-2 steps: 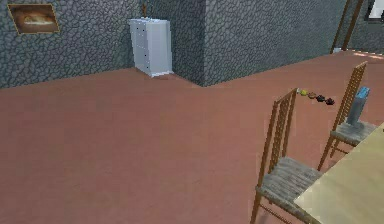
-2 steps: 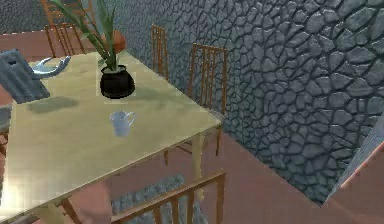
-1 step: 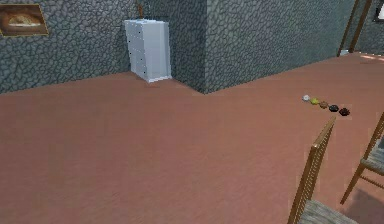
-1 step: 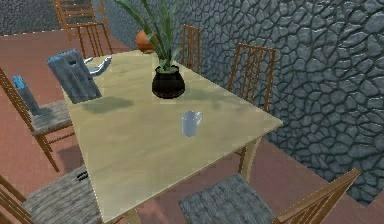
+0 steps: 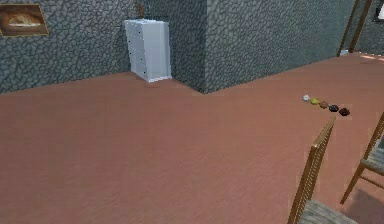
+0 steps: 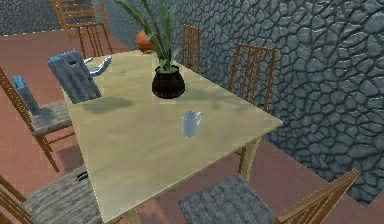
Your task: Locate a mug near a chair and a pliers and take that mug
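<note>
The wooden table point(image 6: 140, 150) stands out on my arm's reaching side, with a chair point(image 6: 250, 75) beside it. On it, nearer me than the potted plant point(image 6: 167, 82), the pale mug point(image 6: 190, 122) stands upright. Which way it lies from my gripper, and the gripper's own state, I cannot tell. No writing can be read.

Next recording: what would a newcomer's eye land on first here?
In the arm side view, a leafy potted plant dominates the pale wooden table, with a small grey-blue mug standing alone nearer the camera. In the forward view, a white cabinet stands against the stone wall, and a row of small round things lies on the red floor at the right.
</note>
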Tool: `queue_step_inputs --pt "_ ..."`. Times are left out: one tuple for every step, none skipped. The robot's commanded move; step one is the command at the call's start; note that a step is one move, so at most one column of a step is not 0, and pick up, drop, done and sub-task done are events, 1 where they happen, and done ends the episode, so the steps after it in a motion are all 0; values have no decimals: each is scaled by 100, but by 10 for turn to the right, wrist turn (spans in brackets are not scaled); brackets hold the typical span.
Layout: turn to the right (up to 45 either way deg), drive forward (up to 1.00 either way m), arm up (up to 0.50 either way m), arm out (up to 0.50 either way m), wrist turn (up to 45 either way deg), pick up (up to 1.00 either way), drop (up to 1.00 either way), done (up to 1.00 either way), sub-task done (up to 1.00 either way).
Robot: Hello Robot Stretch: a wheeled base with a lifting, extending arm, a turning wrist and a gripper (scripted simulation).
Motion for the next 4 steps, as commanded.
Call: queue_step_inputs --pt "0 0 36 0 0 0 0 0 0" --pt "0 0 0 46 0 0 0 0 0" --pt "0 0 0 0 450 0 0 0 0" --pt "0 0 0 0 450 0 0 0 0"
